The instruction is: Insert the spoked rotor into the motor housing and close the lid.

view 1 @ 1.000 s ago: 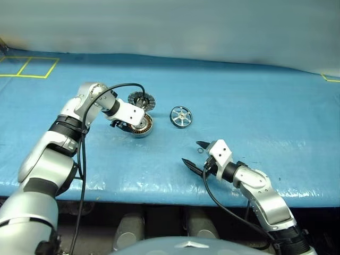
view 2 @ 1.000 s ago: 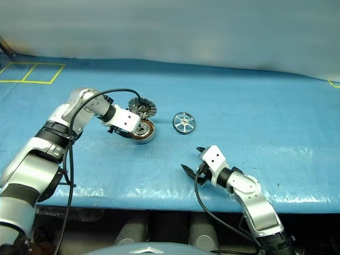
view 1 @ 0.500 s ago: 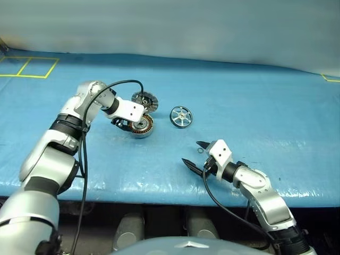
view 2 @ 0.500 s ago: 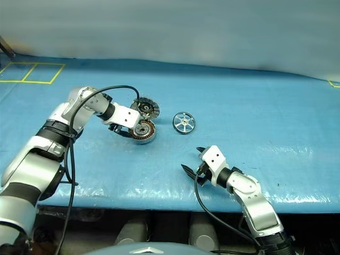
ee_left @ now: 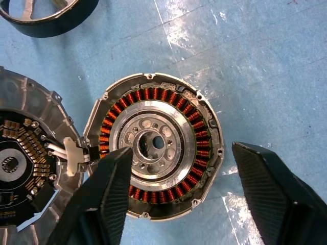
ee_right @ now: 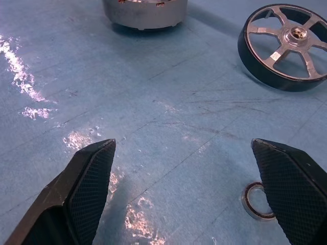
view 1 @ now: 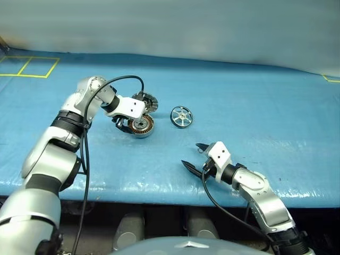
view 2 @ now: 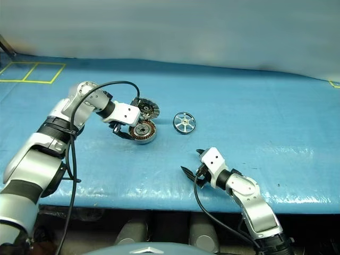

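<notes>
Since a second ago the left gripper (ee_left: 176, 191) has spread its fingers from a narrow set to wide and eased off the motor housing (view 1: 140, 126); right arm unchanged.

Left arm reaches out, elbow bent, wrist tipped steeply down over the housing. The cup sits open on the blue table cover (view 1: 255, 111), copper windings up. In the left wrist view one finger (ee_left: 110, 194) overlaps the cup's rim and the other stands clear beside it; contact can't be judged.

The lid (view 1: 145, 100) lies flipped open just beyond the fingers, joined to the cup's rim, partly hidden behind the wrist.

The spoked rotor (view 1: 181, 116) lies flat, near the housing on the right arm's side, apart from both grippers.

Right gripper (ee_right: 191, 191) hovers low near the table edge, fingers wide, holding nothing. A small ring (ee_right: 255, 201) lies by one fingertip, partly covered.
</notes>
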{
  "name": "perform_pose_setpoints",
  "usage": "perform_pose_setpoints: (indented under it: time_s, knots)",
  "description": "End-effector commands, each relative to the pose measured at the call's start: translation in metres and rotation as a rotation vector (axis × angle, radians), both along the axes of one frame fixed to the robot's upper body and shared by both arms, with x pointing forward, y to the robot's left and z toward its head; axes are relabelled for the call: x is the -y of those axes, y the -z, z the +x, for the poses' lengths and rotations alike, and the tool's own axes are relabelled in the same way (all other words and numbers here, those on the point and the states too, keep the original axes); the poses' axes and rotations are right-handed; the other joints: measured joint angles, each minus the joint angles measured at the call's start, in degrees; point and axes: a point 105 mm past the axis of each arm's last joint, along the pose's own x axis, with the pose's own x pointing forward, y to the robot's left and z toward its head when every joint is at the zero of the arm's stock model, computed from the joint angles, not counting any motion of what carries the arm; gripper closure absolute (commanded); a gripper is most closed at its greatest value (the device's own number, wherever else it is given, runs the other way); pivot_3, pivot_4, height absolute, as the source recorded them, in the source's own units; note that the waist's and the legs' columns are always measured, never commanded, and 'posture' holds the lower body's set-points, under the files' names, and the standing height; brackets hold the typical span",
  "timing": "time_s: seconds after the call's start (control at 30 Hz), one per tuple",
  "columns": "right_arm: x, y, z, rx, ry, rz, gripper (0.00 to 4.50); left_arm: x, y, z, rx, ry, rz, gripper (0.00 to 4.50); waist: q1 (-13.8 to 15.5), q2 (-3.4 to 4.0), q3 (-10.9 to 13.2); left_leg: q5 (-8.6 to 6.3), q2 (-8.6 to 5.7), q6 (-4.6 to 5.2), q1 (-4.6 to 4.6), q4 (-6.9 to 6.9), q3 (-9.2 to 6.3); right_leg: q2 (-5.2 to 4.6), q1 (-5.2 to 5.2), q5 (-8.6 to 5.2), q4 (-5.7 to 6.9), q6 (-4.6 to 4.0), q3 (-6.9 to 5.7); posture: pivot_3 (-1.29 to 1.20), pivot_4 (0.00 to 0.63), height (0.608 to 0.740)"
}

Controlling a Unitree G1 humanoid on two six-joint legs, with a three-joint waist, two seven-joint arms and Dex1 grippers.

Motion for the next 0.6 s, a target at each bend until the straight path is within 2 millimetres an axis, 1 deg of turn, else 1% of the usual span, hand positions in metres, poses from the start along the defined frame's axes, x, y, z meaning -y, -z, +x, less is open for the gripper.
perform_pose_setpoints:
  time_s: [0.03, 0.13, 0.27, 0.4, 0.6]
  knots:
    - [-0.002, -0.01, 0.002, 0.042, -0.004, 0.012, 0.0, 0.001, -0.012, 0.005, 0.038, -0.005, -0.015, 0.6, -0.05, 0.0, 0.0, 0.0, 0.0, 0.0, 0.0, 0.0, 0.0, 0.0, 0.0, 0.0, 0.0, 0.0, 0.0, 0.0, 0.15, 0.74]
    - [-0.002, -0.009, 0.002, 0.043, -0.002, 0.011, 0.0, 0.0, -0.006, -0.002, -0.03, -0.008, -0.005, 0.6, -0.03, 0.0, 0.0, 0.0, 0.0, 0.0, 0.0, 0.0, 0.0, 0.0, 0.0, 0.0, 0.0, 0.0, 0.0, 0.0, 0.15, 0.74]
    - [-0.003, -0.008, 0.001, 0.04, 0.001, 0.014, 0.0, -0.003, -0.005, -0.005, -0.065, -0.017, 0.009, 0.6, -0.02, 0.0, 0.0, 0.0, 0.0, 0.0, 0.0, 0.0, 0.0, 0.0, 0.0, -0.01, 0.0, -0.01, 0.0, 0.0, 0.15, 0.74]
    - [-0.002, -0.007, 0.001, 0.035, 0.005, 0.011, 0.0, -0.006, -0.004, -0.005, -0.079, -0.026, 0.028, 0.6, -0.02, 0.0, 0.0, 0.0, 0.0, 0.0, 0.0, 0.0, 0.0, 0.0, 0.0, -0.02, 0.0, -0.03, 0.0, 0.0, 0.15, 0.74]
    - [-0.002, -0.008, 0.002, 0.04, 0.003, 0.01, 0.0, -0.005, 0.006, -0.003, -0.074, -0.023, 0.055, 0.6, -0.01, 0.0, 0.0, 0.0, 0.0, 0.0, 0.0, 0.0, 0.0, 0.0, 0.0, -0.01, 0.0, -0.02, 0.0, 0.0, 0.15, 0.74]
